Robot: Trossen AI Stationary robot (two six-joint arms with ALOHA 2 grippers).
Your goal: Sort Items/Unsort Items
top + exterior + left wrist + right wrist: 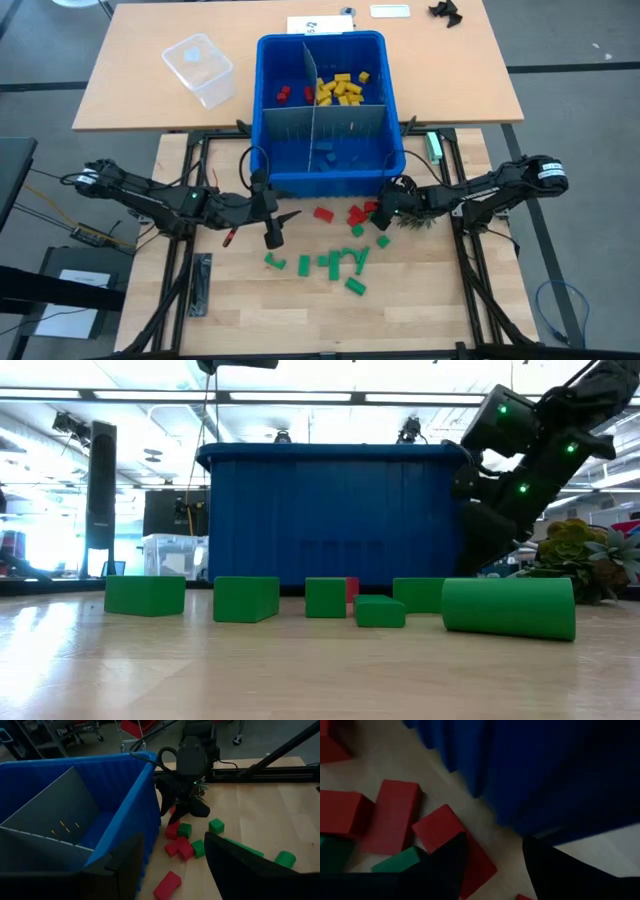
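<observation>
The items are small toy blocks. Yellow blocks point(342, 88) and red ones point(285, 94) lie in the far compartments of the blue bin point(330, 183). More red blocks point(356, 214) and several green blocks point(335, 262) lie loose on the table in front of it. My right gripper point(492, 865) is open and low beside the bin's near right corner. One of its fingers point(445, 865) stands over a red block point(445, 827). My left gripper point(275, 232) hovers open, holding nothing, left of the loose blocks. My right gripper slants down from the table's right side over the red block's corner point(477, 862). Its own finger hides the spot, so I cannot tell whether it touches the block. The block lies flat on the table.
Grey divider sheets point(315, 125) split the bin. A clear plastic tub point(200, 68) stands on the far table. A small plant point(575, 555) sits by the right arm. A black tool point(200, 285) lies near the left edge. A green cylinder point(508, 608) lies close to the low camera.
</observation>
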